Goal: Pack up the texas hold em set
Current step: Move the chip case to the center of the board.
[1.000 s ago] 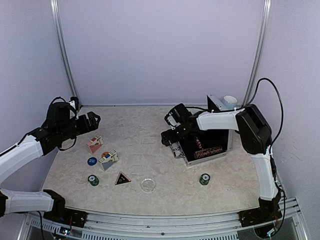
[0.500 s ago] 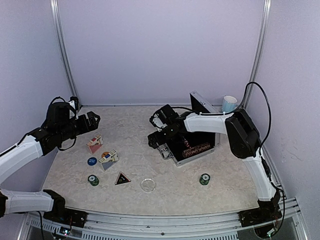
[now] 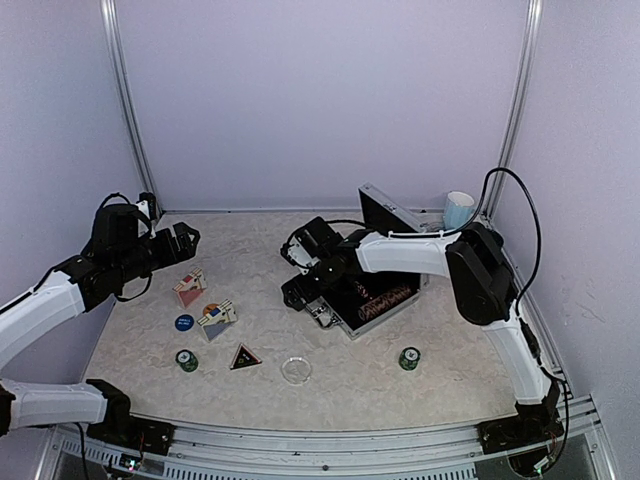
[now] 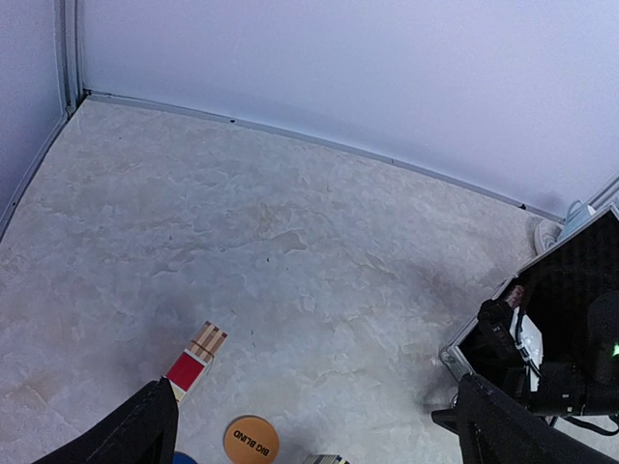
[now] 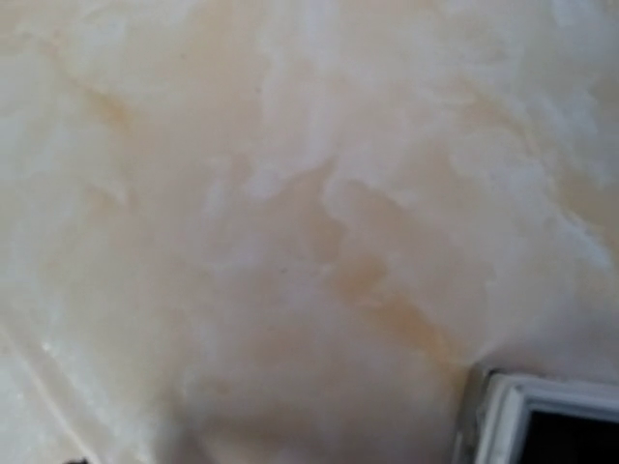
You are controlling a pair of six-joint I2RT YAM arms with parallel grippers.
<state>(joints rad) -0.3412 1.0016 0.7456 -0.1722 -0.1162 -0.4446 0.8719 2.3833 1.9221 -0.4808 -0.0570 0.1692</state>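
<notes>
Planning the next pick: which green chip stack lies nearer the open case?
The right-hand green chip stack, just in front of the case; the other stack sits far left, beside the black triangle.

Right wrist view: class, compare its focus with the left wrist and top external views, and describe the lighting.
Right wrist view: blurred throughout, the marbled table smeared, the briefcase corner soft-edged. Left wrist view: sharp, the print on the orange disc readable as BIG BLIND. Top external view: even, diffuse light, only soft shadows, no glare.
</notes>
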